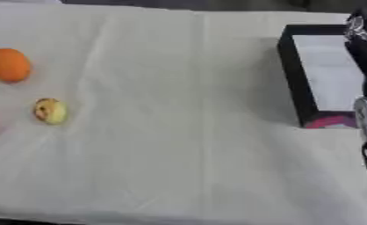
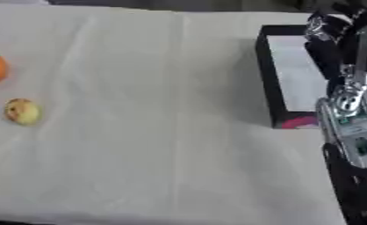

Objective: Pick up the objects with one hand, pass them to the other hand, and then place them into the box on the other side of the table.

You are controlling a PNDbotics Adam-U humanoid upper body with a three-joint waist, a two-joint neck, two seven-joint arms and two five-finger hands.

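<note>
Right robot hand [image 2: 342, 33] above black-walled box [image 2: 268, 74] at 3 o'clock, fingers unclear. Round orange fruit [image 1: 8, 65], small yellow fruit [image 1: 51, 110] at 9 o'clock on white-cloth surface [image 1: 179, 132].

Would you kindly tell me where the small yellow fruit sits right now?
The small yellow fruit lies on the cloth at the table's left side, just below and right of the orange fruit, far from the black box.

Table [image 1: 179, 145]: covered edge to edge with pale cream cloth [image 1: 163, 66], creased in long straight fold lines. Beyond far edge: dark strip of background, indistinct. Lighting: soft, even, faint shadows only
</note>
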